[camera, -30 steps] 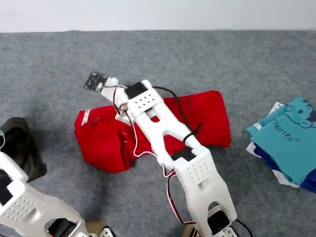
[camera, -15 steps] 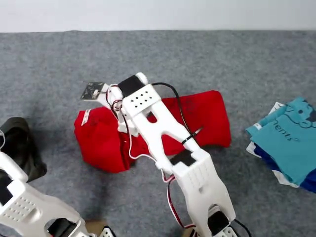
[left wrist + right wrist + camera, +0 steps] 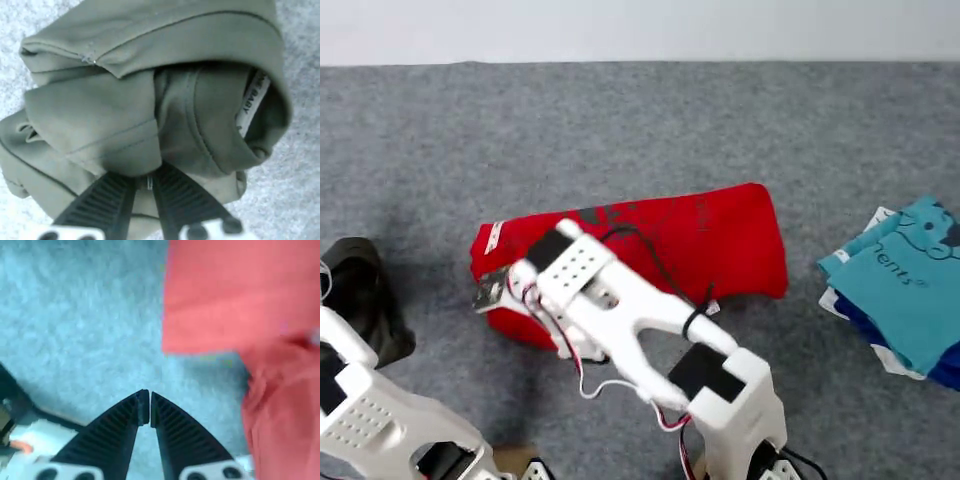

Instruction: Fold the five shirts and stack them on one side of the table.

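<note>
Right gripper [image 3: 145,407] is clenched on nothing, tips pressed together over bare grey tabletop [image 3: 650,120], just beside the red shirt [image 3: 720,240]. That shirt lies mid-table, a long, loose roll more than a fold. One end is fairly flat and square. The end near my right gripper is bunched and rumpled, with a small white tag showing.

Left gripper [image 3: 149,182], over at the table's left edge, is closed too, tips tucked in under a fold of the olive shirt [image 3: 125,100]. I judge it has a pinch of cloth. That one's a crumpled heap, collar and neck label turned outward, seams running every way.

Far right sits the stack [image 3: 910,290], teal on top, blue beneath.

Handling, as I judge it: light, limp knit, no stiffness at all. It'll drape and sag from any single pinch, and the carpet-like surface will drag on it. Best hold on the red one looks to be a hemmed edge or corner at the bunched end, where the layers give the tips something to bite.
</note>
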You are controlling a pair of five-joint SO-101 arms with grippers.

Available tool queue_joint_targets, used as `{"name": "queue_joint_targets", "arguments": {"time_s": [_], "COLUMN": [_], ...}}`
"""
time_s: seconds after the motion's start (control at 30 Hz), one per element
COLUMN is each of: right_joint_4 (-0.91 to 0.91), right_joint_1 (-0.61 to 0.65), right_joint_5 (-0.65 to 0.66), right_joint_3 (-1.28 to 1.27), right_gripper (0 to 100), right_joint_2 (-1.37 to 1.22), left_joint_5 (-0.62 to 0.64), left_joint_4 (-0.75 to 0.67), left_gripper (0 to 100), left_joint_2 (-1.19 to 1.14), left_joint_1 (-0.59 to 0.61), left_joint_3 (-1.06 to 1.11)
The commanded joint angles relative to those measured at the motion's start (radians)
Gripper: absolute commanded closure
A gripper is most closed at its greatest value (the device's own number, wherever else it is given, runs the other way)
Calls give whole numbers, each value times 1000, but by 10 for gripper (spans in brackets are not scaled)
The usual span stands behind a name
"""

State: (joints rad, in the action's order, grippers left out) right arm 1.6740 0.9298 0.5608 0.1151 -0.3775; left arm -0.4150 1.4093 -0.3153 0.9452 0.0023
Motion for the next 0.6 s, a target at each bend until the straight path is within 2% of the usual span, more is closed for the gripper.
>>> {"name": "queue_joint_targets", "arguments": {"time_s": [0.0,0.17,0.3,0.57], "right_joint_4": [-130,-380,-547,-570], "right_joint_1": [42,38,-47,-179], "right_joint_5": [-44,-51,-43,-41], "right_joint_3": [-40,-78,0,512], "right_gripper": [988,988,988,988], "right_joint_2": [62,22,-81,-311], "left_joint_5": [-5,-5,-5,-5], "left_joint_4": [-6,-6,-6,-6], "left_gripper": [994,994,994,994], "left_joint_2": [12,9,9,11], "left_joint_1": [-2,0,0,0], "left_joint_3": [-36,-36,-36,-33]}}
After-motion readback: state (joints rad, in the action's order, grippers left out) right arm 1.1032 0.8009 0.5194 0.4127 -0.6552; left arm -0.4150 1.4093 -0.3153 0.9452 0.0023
